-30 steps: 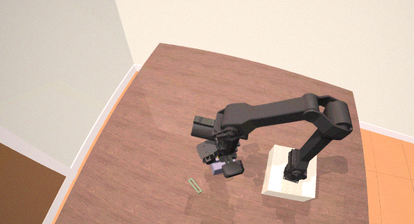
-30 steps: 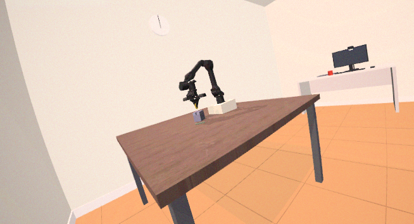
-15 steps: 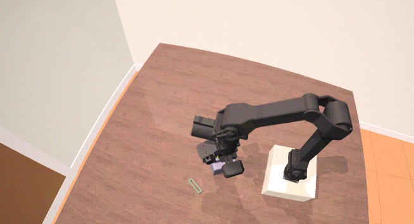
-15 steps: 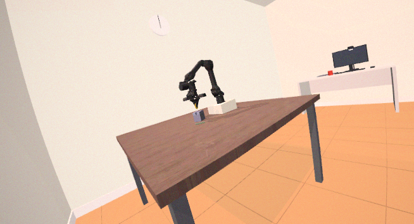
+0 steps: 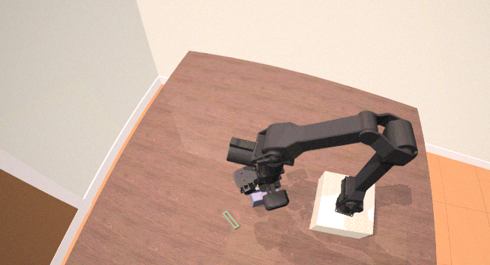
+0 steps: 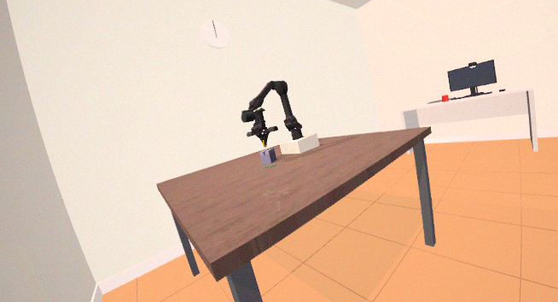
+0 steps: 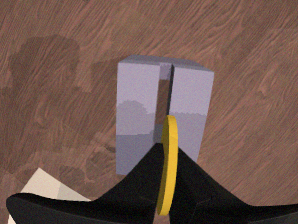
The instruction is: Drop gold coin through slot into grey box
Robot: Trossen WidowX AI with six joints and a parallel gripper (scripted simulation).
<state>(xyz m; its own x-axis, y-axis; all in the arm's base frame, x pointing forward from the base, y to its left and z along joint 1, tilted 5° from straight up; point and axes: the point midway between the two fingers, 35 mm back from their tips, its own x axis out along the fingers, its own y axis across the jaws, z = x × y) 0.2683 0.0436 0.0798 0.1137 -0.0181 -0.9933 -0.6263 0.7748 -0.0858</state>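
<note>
The gold coin (image 7: 171,165) (image 6: 264,143) stands on edge between the fingertips of my gripper (image 7: 164,150) (image 6: 264,142), which is shut on it. In the top view the arm mostly hides the coin. The grey box (image 7: 137,90) (image 6: 267,157) (image 5: 257,199) is just below the coin; the exterior view shows a small gap between them. In the wrist view the slot (image 7: 162,97) runs nearly lengthwise with the coin, and the coin's far end overlaps the slot's right edge. The near end of the slot is hidden. The green holder (image 5: 233,218) (image 6: 270,165) is empty.
The arm's pale base block (image 5: 341,225) (image 6: 299,146) (image 7: 42,187) stands on the wooden table (image 5: 180,113) (image 6: 239,201), to the right of the box in the top view. The holder lies on the other side of the box, a short way off.
</note>
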